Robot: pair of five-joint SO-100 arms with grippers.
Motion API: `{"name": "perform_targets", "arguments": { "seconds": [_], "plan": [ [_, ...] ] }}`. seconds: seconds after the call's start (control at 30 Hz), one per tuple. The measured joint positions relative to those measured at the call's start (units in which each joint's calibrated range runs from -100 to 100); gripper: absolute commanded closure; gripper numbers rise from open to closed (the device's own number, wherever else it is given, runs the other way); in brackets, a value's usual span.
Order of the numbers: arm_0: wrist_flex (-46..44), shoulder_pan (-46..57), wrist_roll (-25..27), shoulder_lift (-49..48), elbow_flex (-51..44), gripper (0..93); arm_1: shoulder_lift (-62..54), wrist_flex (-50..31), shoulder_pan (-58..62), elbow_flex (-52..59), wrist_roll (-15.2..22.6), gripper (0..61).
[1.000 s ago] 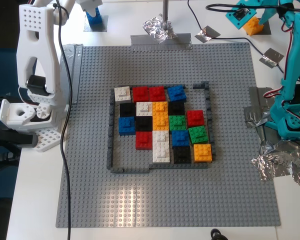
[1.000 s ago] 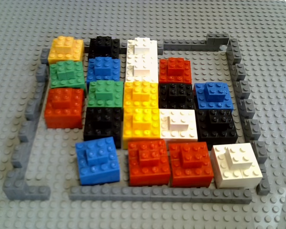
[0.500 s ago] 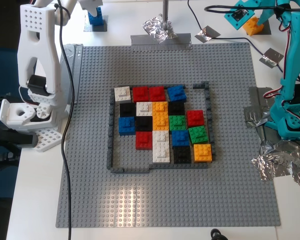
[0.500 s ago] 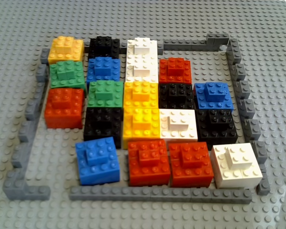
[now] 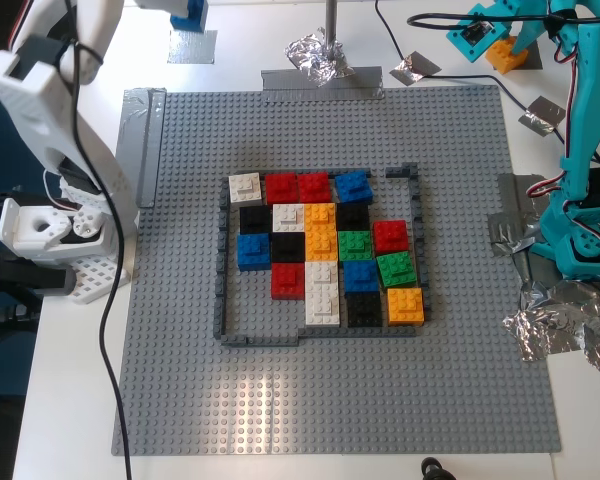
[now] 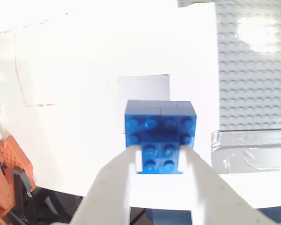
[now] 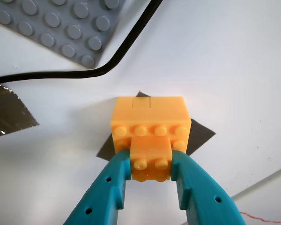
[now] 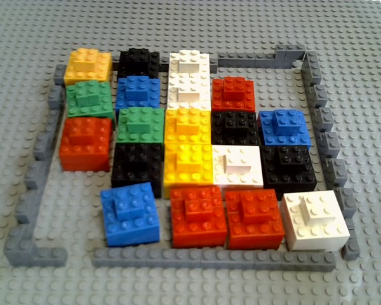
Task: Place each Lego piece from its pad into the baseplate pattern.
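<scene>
Between my first gripper's [image 7: 151,180] fingers, blue brick [image 7: 150,130].

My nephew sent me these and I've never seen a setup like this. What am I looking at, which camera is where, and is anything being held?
These are two small desktop robot arms, one white and one teal, working around a grey studded baseplate. The exterior view looks down on the whole table. The other view is a close-up of the brick mosaic inside its dark-grey frame. The two wrist views come from cameras mounted on the arms, looking along their fingers.

My first gripper, the white one, is closed on a blue brick above its grey pad. My second gripper, the teal one, is closed on an orange brick over its dark pad.

Also on the table: crumpled foil, tape patches and cables.
</scene>
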Motion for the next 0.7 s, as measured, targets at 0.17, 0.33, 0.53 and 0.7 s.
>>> {"name": "perform_targets", "arguments": {
  "seconds": [0.17, 0.33, 0.53, 0.7],
  "plan": [
    [0.0, 0.0, 0.0, 0.0, 0.0, 90.8, -11.1, 4.2, 6.0, 9.1, -3.2, 61.2],
    [0.0, -0.6, 0.0, -0.4, 0.0, 90.8, -21.6, 8.4, 15.9, 20.9, -5.3, 61.2],
    [4.0, -2.2, 0.6, -4.2, 0.0, 90.8, -30.3, 13.1, 28.9, 31.9, -6.6, 61.2],
    [6.0, -3.4, 0.6, -8.0, 0.0, 90.8, -35.1, 13.0, 39.7, 38.3, -5.8, 61.2]
  ]
}}
